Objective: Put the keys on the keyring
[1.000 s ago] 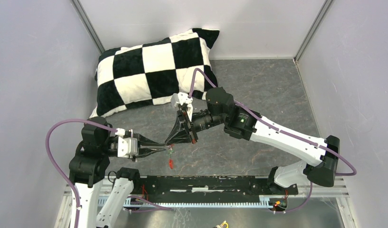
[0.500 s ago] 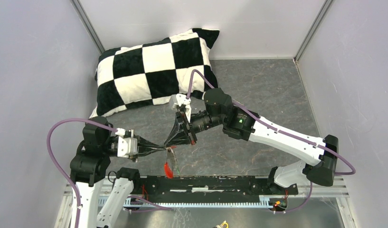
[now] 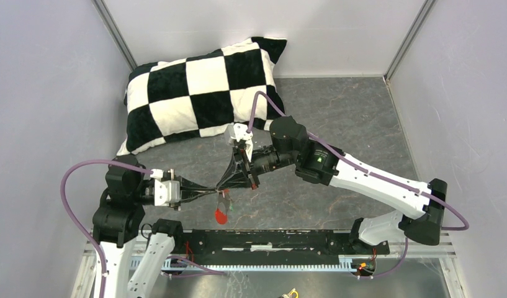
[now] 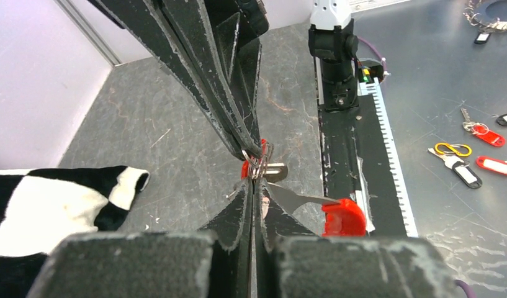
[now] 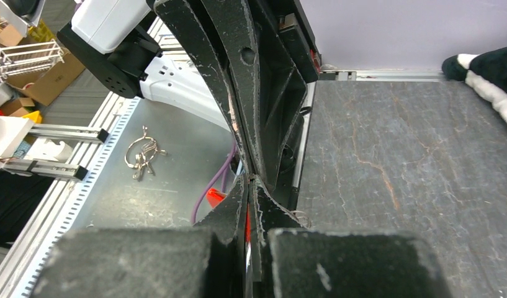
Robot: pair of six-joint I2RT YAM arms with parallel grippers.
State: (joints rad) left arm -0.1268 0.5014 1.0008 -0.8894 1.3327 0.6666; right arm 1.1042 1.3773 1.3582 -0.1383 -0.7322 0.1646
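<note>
Both grippers meet tip to tip above the grey table. My left gripper (image 3: 220, 190) (image 4: 255, 180) is shut on the keyring's thin silvery ring (image 4: 258, 156). A flat silvery strip runs from the ring to the keyring's red fob (image 4: 344, 217), which hangs below the tips (image 3: 220, 216). My right gripper (image 3: 228, 185) (image 5: 249, 181) is shut on the red-headed key (image 5: 247, 221). Its red head (image 4: 245, 169) sits right against the ring. A small slotted metal tab (image 4: 275, 170) lies beside the ring; I cannot tell whether it is the other key.
A black-and-white checked pillow (image 3: 201, 93) lies at the back left. A black rail (image 3: 269, 239) runs along the near edge. Loose key tags (image 4: 486, 164) and a bunch of rings (image 5: 142, 155) lie on the metal shelf beyond it. Walls close in on both sides.
My left gripper has shut on the ring. The red fob has swung and now hangs a little lower. The right arm has shifted slightly and still grips the key.
</note>
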